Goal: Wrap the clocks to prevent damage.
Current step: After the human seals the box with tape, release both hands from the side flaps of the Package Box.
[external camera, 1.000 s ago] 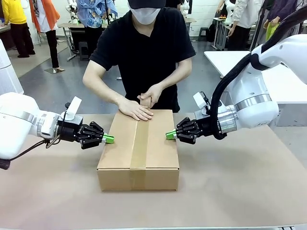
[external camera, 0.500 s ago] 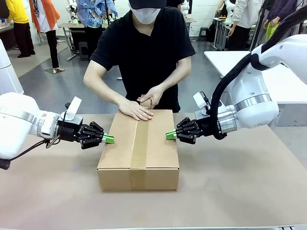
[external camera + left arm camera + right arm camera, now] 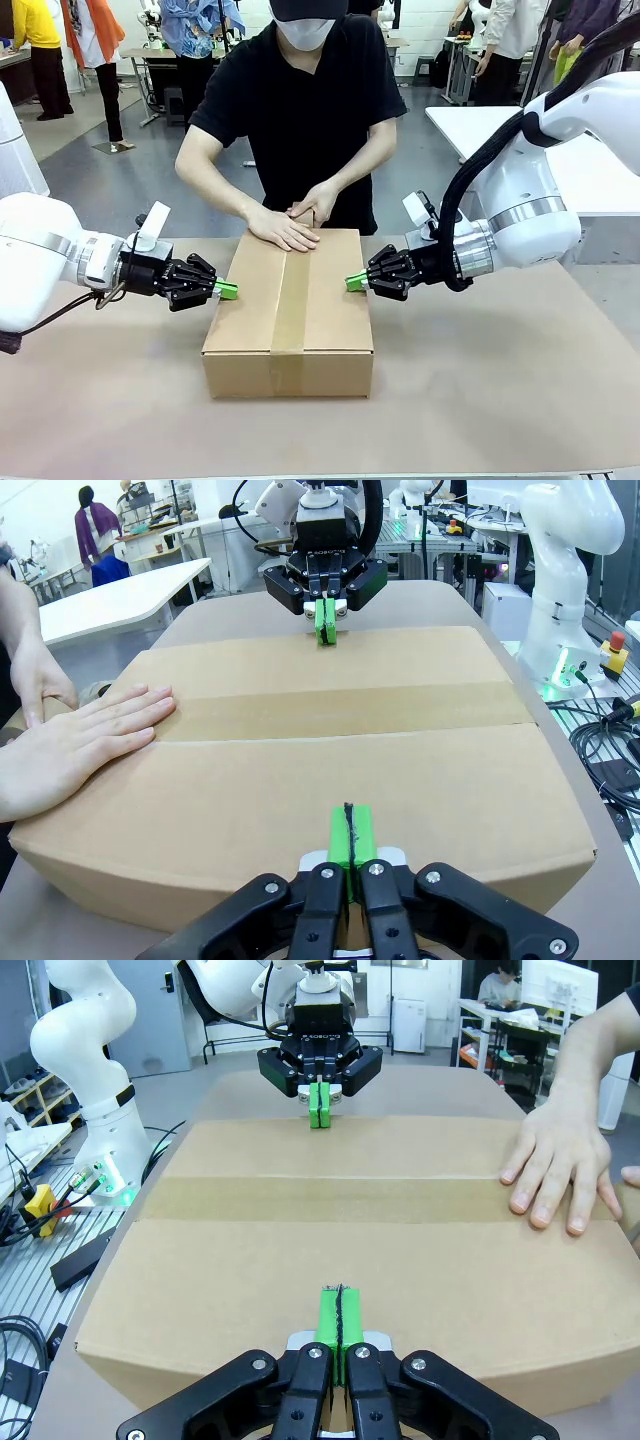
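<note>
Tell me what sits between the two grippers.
The cardboard box fills the stretch between the shut left gripper and shut right gripper, each at one side. The person's hand rests flat on its far end. Front view shows it best.

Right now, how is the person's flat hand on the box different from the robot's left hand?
The person's bare hand lies flat on top of the brown cardboard box; the black, green-tipped left hand touches the top near its left edge. The person's fingers spread; the robot's are shut together. Both touch the box.

Even, bright overhead light is cast throughout; only soft shadows are thrown on the tabletop. Focus is kept sharp, and wrist views are bowed at their edges.
</note>
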